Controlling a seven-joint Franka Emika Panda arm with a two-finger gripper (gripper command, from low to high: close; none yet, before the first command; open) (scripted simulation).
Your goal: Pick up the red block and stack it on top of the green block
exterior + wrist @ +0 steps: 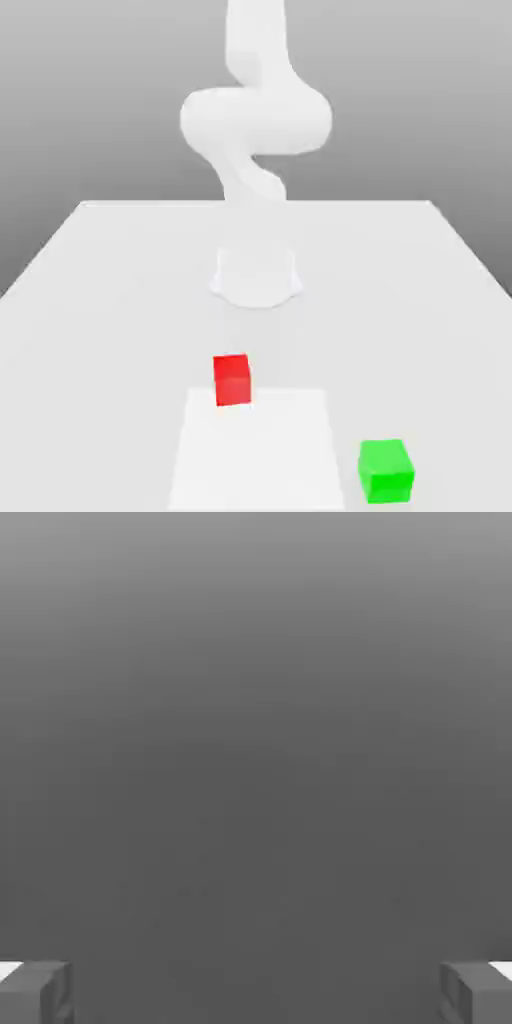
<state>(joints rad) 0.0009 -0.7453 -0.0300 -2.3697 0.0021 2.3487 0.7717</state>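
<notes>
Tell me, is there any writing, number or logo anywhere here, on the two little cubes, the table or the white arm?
None: no word, number, label or sign can be read in either view.
The red block: plain faces, no marking.
The green block: plain faces, no marking.
The table: bare white, with a paler square patch that carries no text.
The arm: plain white, no brand visible.

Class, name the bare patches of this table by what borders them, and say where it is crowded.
Bare: the table on both sides of the arm's base, and the gap between red block and green block. Nowhere is crowded; the blocks stand apart.
</notes>
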